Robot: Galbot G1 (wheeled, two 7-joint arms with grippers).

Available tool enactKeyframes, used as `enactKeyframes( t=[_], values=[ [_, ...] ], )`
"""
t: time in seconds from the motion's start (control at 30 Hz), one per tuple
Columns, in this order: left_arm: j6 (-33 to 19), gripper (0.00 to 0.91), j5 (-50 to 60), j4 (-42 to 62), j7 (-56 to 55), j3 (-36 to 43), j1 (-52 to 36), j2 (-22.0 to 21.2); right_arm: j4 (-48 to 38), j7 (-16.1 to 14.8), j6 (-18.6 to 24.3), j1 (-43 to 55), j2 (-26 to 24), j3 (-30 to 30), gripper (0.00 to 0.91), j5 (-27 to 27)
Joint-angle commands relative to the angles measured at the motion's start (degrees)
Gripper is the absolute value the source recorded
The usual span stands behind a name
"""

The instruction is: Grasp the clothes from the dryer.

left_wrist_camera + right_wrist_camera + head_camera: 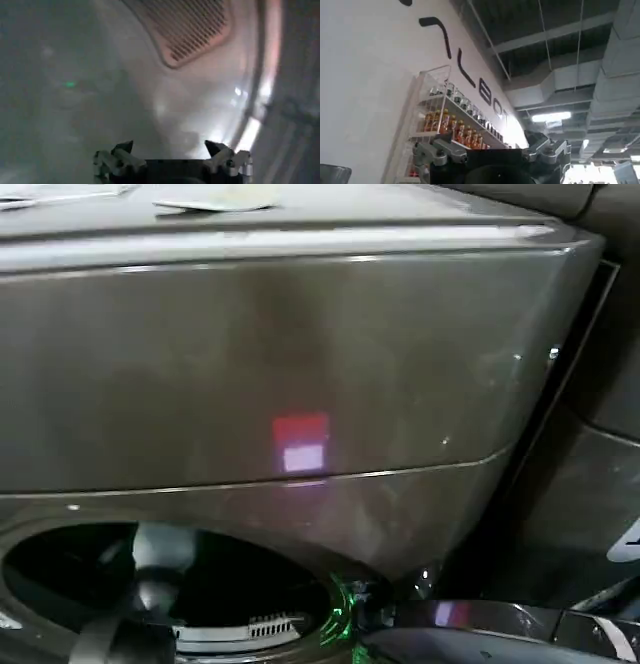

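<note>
Left hand: left hand (172, 155) is inside the dryer's drum, fingers spread apart with nothing between them; in the head view its arm reaches in through the porthole.
Clothes: no yellow-green bundle can be seen; the drum surface ahead of the left hand looks bare, so I cannot tell where the clothes lie.
Drum: pale metal drum wall (150, 100) curves away from the hand, with a slotted vent (187, 27) on the back.
Why so held: the fingers are probably spread wide to be ready to close on fabric once it is found.
Dryer: dark bronze-grey dryer (280, 364) has a small red light (300, 434) on its plain upper panel; the porthole (160, 584) sits below.
Door: the dryer door (480, 629) hangs open to the robot's right.
Right hand: right hand (492, 155) is raised toward a ceiling and a wall shelf (455, 125) of bottles, away from the dryer, fingers apart and empty, seemingly idle.
</note>
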Motion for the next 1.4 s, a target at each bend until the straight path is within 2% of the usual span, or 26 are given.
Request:
enactKeyframes(
  t=[0.03,0.33,0.87,0.9,0.93,0.97,1.0,1.03,1.07,1.1,1.4],
  values=[
    [-3.5,0.907,20.8,5.5,5.1,5.7,-4.9,1.5,0.4,0.0,-0.1,-0.2,0.2,0.2,0.907,0.0],
    [-2.7,0.907,23.8,8.0,4.0,7.5,-5.1,0.0,0.8,-0.1,-0.1,0.7,0.1,-0.7,0.907,-0.1],
    [-1.1,0.899,16.6,14.7,3.3,11.6,-5.5,-2.2,0.4,-0.1,0.0,1.2,-0.2,-1.0,0.907,-0.5],
    [-1.1,0.819,16.8,14.9,4.1,11.7,-5.5,-2.2,0.4,-0.1,0.0,1.2,-0.2,-1.0,0.907,-0.5],
    [-1.2,0.694,16.8,14.9,5.5,12.2,-5.3,-2.2,0.4,-0.1,0.1,1.2,-0.2,-1.0,0.907,-0.5],
    [-1.2,0.364,16.8,14.9,5.8,12.3,-5.2,-2.1,0.3,-0.1,0.1,1.2,-0.2,-0.9,0.907,-0.5],
    [-1.2,0.262,16.8,15.0,5.8,12.3,-5.2,-2.1,0.3,-0.1,0.1,1.2,-0.2,-0.9,0.907,-0.5],
    [-1.2,0.114,16.7,15.0,5.9,12.3,-5.2,-2.2,0.3,-0.1,0.1,1.2,-0.2,-0.9,0.907,-0.5],
    [-1.3,0.046,16.5,14.9,6.0,12.2,-5.2,-2.2,0.4,0.0,0.1,1.2,-0.2,-1.0,0.907,-0.5],
    [-1.4,0.0,16.4,15.0,6.0,12.2,-5.2,-2.2,0.4,0.0,0.1,1.2,-0.1,-1.0,0.907,-0.5],
    [-1.9,0.0,15.2,14.9,6.2,12.2,-5.7,-2.0,0.4,0.1,0.1,0.7,0.1,-0.7,0.907,-0.4]
  ],
)
